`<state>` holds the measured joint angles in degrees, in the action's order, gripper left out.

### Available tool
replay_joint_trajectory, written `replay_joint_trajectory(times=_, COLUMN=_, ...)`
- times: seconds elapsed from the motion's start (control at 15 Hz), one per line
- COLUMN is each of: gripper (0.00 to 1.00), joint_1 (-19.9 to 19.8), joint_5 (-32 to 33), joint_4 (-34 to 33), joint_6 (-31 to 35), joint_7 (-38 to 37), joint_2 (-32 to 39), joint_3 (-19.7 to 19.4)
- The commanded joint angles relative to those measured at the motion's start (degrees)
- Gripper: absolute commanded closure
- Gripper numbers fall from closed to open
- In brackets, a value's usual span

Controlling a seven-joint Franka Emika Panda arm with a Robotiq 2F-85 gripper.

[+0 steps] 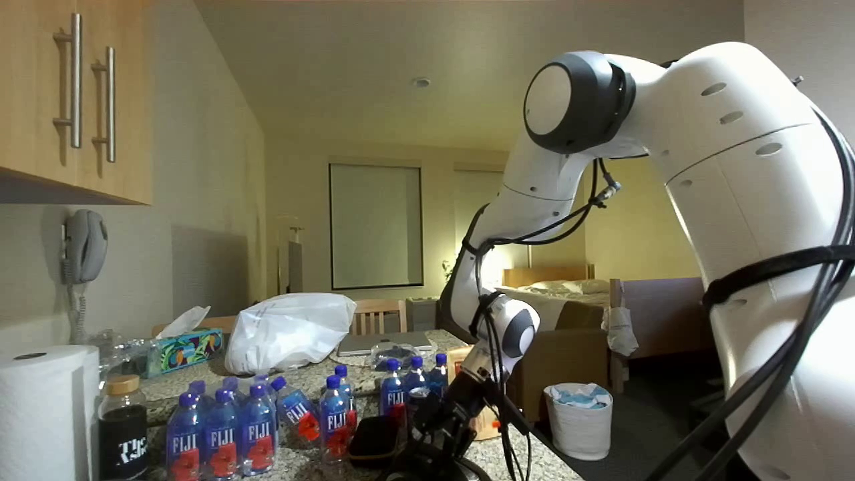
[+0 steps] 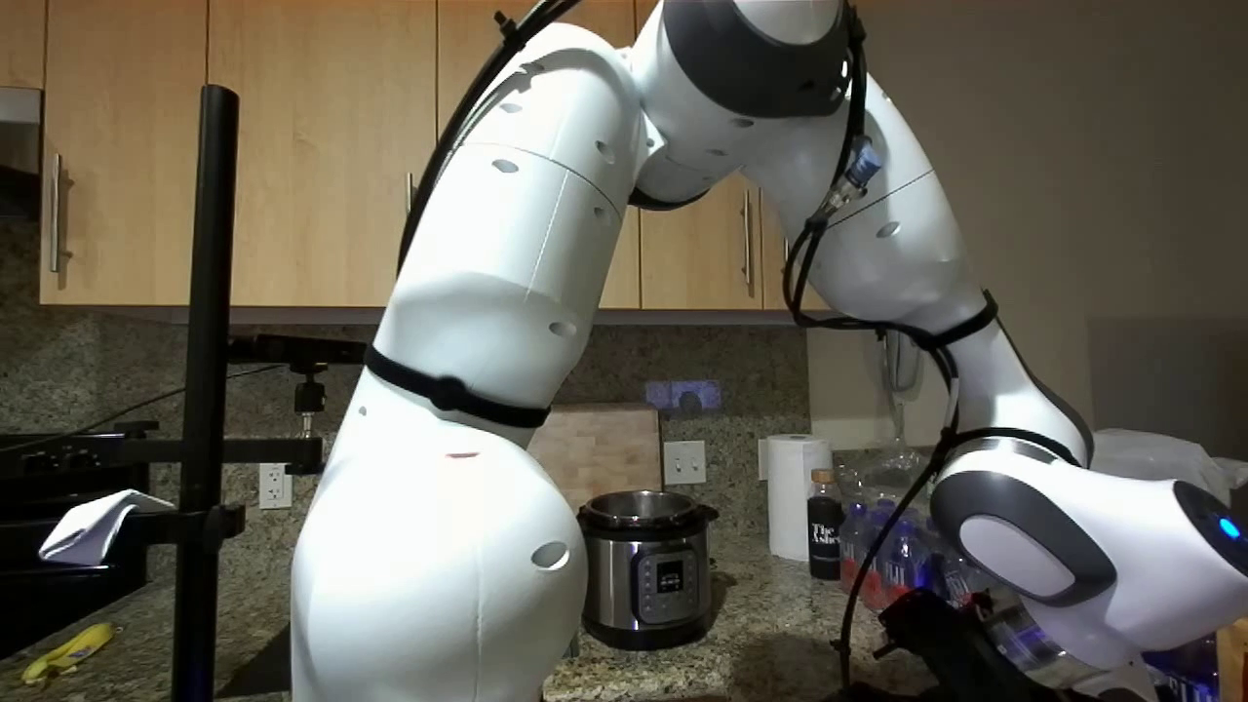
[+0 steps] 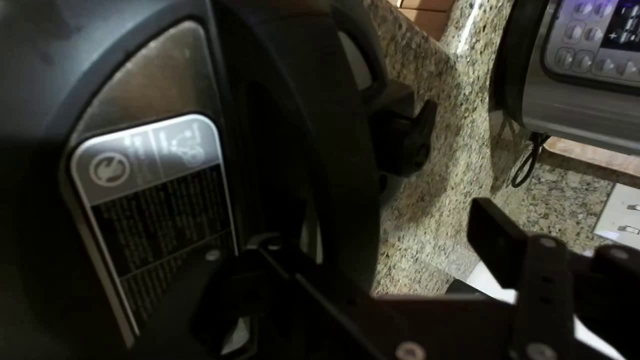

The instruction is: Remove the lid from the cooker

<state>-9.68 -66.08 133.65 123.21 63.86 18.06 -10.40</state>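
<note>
Nearest in the wrist view is the gripper (image 3: 411, 225), its fingers (image 3: 500, 245) standing wide apart. Just past it the lid (image 3: 290, 115) fills the left side, black and round-edged, with one finger in front of it; in that dark I cannot tell whether the two touch, nor whether the lid rests on the counter (image 3: 425, 65). A knob (image 3: 402, 142) shows at the lid's edge. The lid is off the cooker (image 3: 575, 112), which stands apart from it with counter showing between. In both exterior views the arm (image 2: 439, 575) looms close, bent down towards the counter. Behind it, in an exterior view, the cooker is upright with its top uncovered and the metal pot (image 2: 639, 506) showing, and a board (image 2: 597, 448) stands behind that. In an exterior view a paper roll (image 1: 50, 414) is close by, then a dark bottle (image 1: 122, 427) and a crowd of blue-capped bottles (image 1: 220, 437), one of them tilted, with a black case (image 1: 374, 441) just beside them. Beyond come a tissue box (image 1: 187, 351), a white bag (image 1: 290, 334) and a chair (image 1: 381, 306), then a bin (image 1: 580, 424) on the floor (image 1: 638, 427), and farthest off a bed (image 1: 580, 288)
</note>
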Motion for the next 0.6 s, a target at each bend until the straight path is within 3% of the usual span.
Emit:
replay_joint_trajectory(times=0.0, gripper=0.00, joint_1=-1.25, joint_5=5.04, joint_4=-1.04, joint_6=-0.09, joint_7=-2.84, joint_2=0.02, joint_3=-0.90)
replay_joint_trajectory(times=0.53, gripper=0.00, joint_1=-3.06, joint_5=19.42, joint_4=-2.04, joint_6=0.82, joint_7=-8.29, joint_2=-5.55, joint_3=-3.46)
